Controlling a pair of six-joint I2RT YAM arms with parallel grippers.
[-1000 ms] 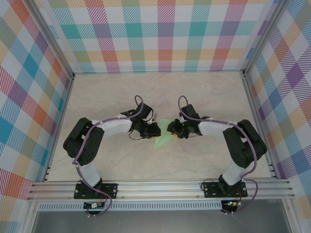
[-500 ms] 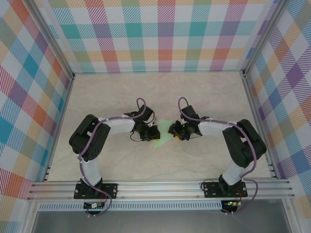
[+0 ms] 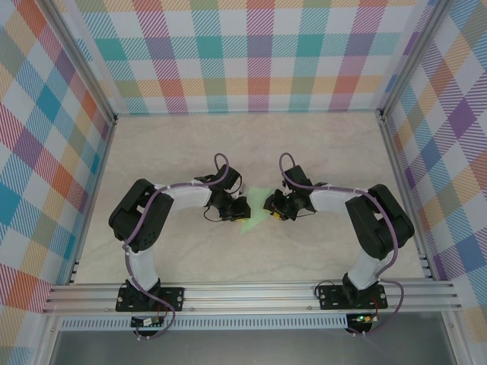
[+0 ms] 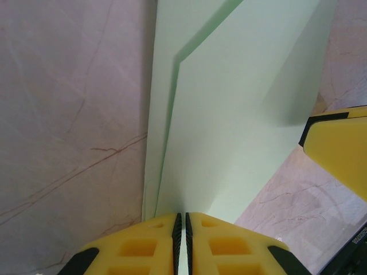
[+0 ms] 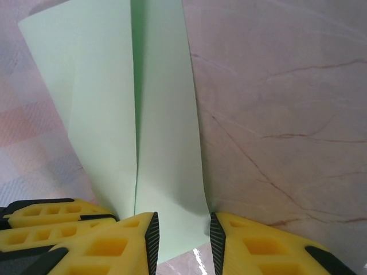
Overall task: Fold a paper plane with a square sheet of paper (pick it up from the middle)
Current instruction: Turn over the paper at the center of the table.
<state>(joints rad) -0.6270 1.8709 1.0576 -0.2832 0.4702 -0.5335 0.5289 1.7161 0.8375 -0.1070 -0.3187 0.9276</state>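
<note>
Marble tabletop (image 3: 190,144); half-hidden green paper (image 4: 229,114) tight in left jaws, between parted right jaws.

1. Nothing legible anywhere that I can see from here; the folded sheet of paper (image 4: 241,114) is plain.
2. A black part (image 4: 356,239) beside a yellow jaw bears a scrap of white print, cut off and too small to read.

Pastel plaid walls (image 3: 259,53) ring a pale marbled tabletop (image 3: 190,251) — aluminium rail (image 3: 251,293) in front.
</note>
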